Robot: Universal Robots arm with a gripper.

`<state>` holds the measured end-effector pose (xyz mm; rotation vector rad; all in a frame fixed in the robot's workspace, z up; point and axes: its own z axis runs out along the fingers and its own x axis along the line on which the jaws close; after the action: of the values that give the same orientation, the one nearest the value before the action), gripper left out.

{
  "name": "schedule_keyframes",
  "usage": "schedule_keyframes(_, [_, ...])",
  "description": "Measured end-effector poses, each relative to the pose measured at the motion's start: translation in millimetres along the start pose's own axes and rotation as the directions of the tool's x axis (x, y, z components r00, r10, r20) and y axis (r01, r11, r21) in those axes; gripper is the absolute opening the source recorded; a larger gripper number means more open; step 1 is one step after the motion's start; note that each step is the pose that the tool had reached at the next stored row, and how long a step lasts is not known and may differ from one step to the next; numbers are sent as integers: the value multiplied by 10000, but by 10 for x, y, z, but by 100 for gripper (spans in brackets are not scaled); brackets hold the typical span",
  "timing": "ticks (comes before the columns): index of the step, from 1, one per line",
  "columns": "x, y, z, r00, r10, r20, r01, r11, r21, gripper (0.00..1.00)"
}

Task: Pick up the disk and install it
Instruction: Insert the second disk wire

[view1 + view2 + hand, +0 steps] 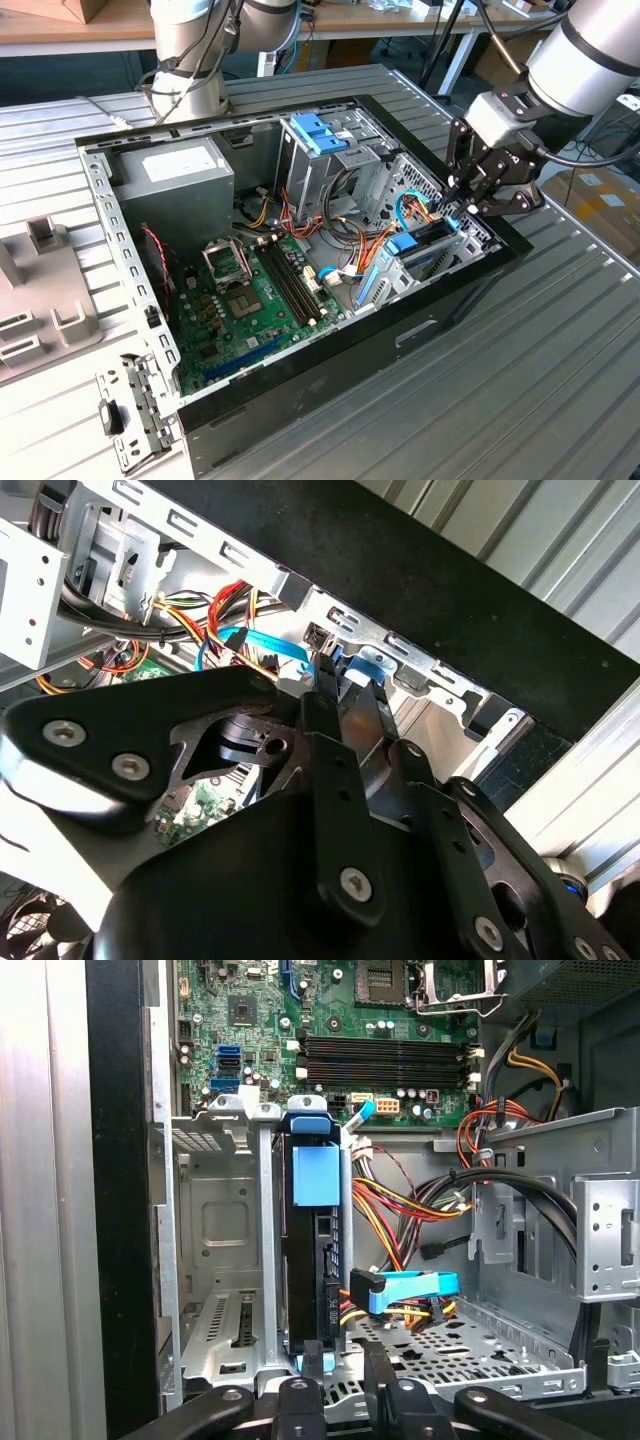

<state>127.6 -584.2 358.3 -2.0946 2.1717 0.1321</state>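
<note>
I have the gripper (478,196) hanging over the front corner of the open computer case (330,365), at about three o'clock in the exterior view, right above the drive bay. The disk (316,1260) stands on edge inside the grey metal cage (215,1260), its blue plastic bracket (318,1174) facing up at me in the first wrist view, so it looks already seated in its slot rather than lying loose. In that view the two fingertips (305,1368) sit close together at the near end of the disk, touching or just above its edge; I judge they are there to press it home, since a drive in this cage slides along the rails and needs a push from its end. The fingers look partly open, with nothing clamped between them that I can see. A flat blue data cable (405,1290) lies just beside the disk at four o'clock from it, near enough to catch. The motherboard (350,1030) sits beyond the cage at twelve o'clock, and the case rests on a ribbed metal surface (560,380)
</note>
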Motion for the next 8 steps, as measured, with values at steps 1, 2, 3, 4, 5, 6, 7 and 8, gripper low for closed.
schedule_keyframes(1, [-2,0,-11,10000,0,1,0,10000,0,30])
schedule_keyframes(2, [-6,-1,-30,10000,1,1,-1,10000,0,30])
schedule_keyframes(3, [-8,-1,-42,10000,0,3,0,10000,0,30])
schedule_keyframes(4, [-10,-1,-55,10000,1,2,-1,10000,0,30])
schedule_keyframes(5, [-11,1,-63,10000,-1,6,1,10000,0,30])
schedule_keyframes(6, [-12,6,-64,10000,0,11,0,10000,0,30])
schedule_keyframes(7, [-12,22,-66,10000,1,21,-1,10000,0,30])
schedule_keyframes(8, [-13,36,-67,10000,0,27,0,10000,-1,30])
